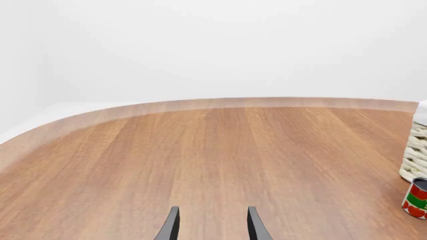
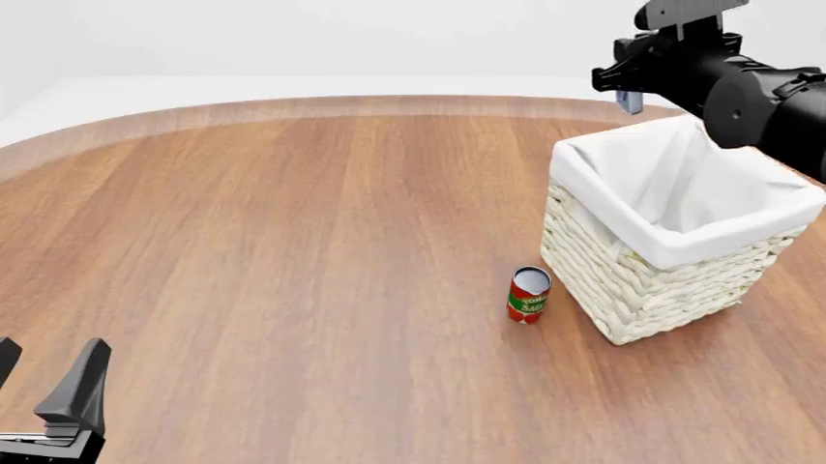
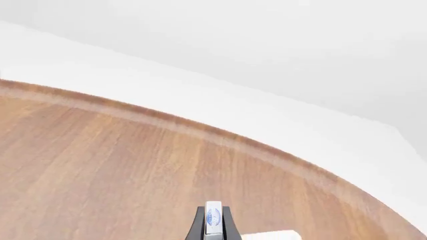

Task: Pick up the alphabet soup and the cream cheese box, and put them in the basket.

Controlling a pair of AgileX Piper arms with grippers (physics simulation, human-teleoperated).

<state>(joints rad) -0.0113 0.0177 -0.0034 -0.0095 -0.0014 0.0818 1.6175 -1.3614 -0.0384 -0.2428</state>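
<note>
The cream cheese box (image 3: 213,220), small, white and light blue, is pinched between the fingers of my right gripper (image 3: 213,226). In the front view that gripper (image 2: 630,97) hangs high over the far left corner of the basket (image 2: 633,290), a cream wicker square with a white cloth liner. My left gripper (image 2: 45,375) is low at the near left of the table, open and holding nothing; in its own view its fingers (image 1: 171,226) stand apart over bare wood. The alphabet soup is out of view.
A can with a red and green label (image 2: 528,295) stands upright just left of the basket's near corner. The left wrist view also shows this can (image 1: 416,199) beside the basket's woven wall (image 1: 415,150). The table's curved far edge (image 2: 387,100) meets a white floor.
</note>
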